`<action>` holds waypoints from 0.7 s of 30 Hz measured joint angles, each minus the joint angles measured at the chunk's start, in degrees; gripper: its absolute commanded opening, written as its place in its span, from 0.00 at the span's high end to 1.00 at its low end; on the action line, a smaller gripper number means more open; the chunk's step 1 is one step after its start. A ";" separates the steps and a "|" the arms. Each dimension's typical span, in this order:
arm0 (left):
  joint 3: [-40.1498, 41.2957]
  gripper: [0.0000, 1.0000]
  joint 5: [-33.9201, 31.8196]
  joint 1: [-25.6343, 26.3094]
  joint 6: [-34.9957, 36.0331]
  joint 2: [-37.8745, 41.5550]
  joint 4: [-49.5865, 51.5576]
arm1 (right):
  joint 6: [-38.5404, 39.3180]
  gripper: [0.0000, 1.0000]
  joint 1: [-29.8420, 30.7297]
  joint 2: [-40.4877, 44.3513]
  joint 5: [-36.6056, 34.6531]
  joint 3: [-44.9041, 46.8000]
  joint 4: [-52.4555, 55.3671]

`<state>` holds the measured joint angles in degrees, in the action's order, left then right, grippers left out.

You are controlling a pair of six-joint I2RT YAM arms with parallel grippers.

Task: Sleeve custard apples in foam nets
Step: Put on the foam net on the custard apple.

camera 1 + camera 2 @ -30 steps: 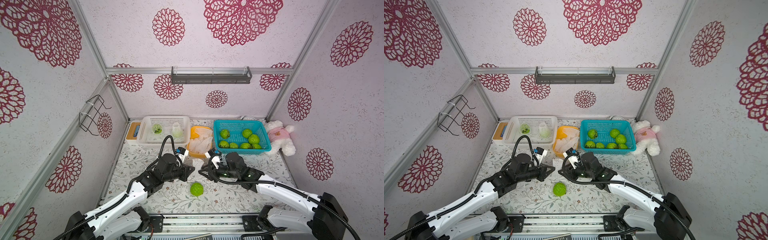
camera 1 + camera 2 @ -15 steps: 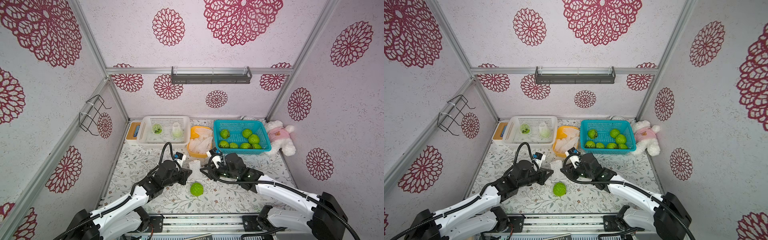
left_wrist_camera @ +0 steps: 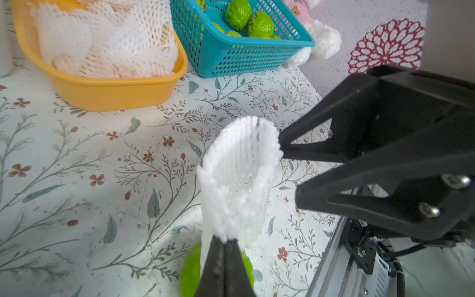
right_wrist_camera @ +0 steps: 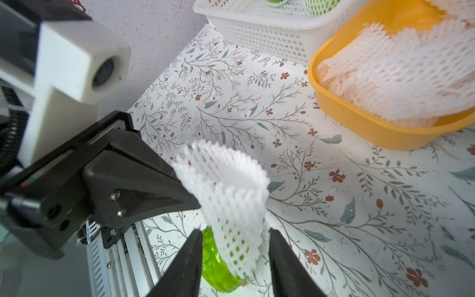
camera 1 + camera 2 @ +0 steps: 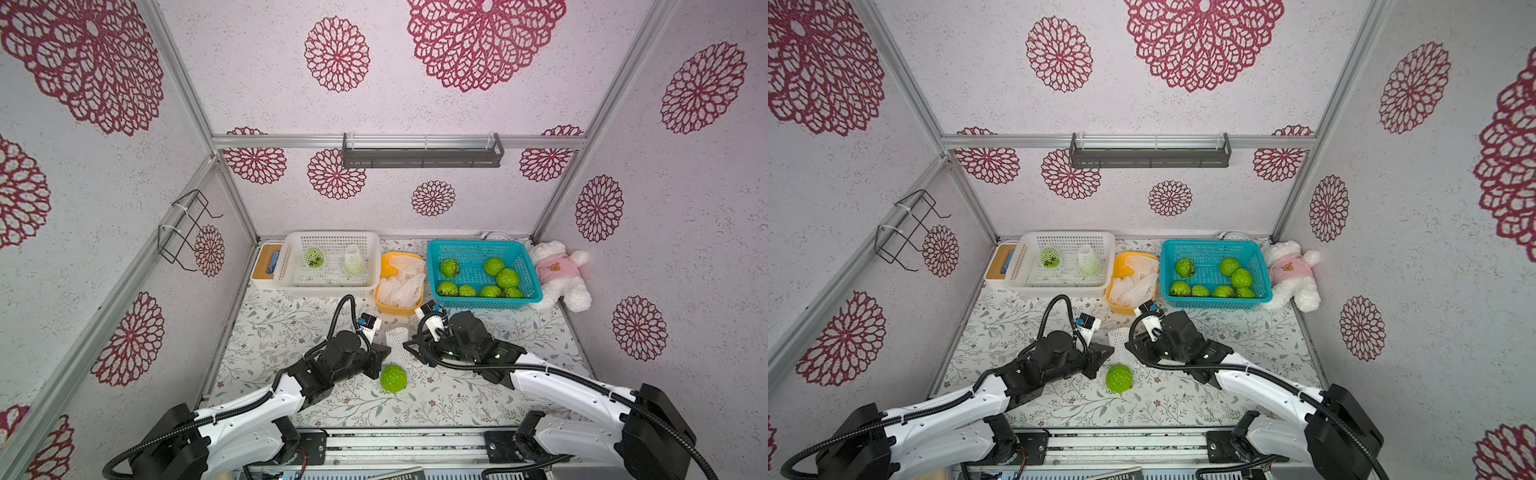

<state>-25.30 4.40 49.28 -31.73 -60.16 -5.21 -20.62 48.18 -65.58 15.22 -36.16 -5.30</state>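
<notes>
Custard apple (image 5: 393,378) lies bare on the worktop (image 5: 291,332), with the foam net (image 5: 397,343) held upright just beside it. One edge of the net is pinched tight in the left tool (image 3: 225,240); the right tool (image 4: 235,231) stands half wide, jaws either side of the opposite edge, not gripping. It should close on a single wall only, then draw away so the mouth spreads wide enough for the fruit
</notes>
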 measured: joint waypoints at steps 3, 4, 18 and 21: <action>0.00 1.00 -1.27 1.88 0.68 0.02 0.63 | -0.46 0.56 0.02 0.68 0.02 0.70 0.00; 0.00 1.00 -1.79 2.40 0.87 0.04 1.03 | -0.52 0.56 0.04 0.83 0.02 0.96 0.00; 1.40 1.00 -5.31 4.81 1.66 3.32 4.98 | -1.97 0.57 1.01 1.11 3.08 2.34 -0.02; 1.40 1.00 -5.33 5.42 1.68 3.78 5.53 | -1.99 0.57 1.11 1.11 3.17 2.36 -0.02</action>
<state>-23.90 -0.93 54.70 -30.04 -56.38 0.32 -22.61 49.30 -64.47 18.39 -33.80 -5.32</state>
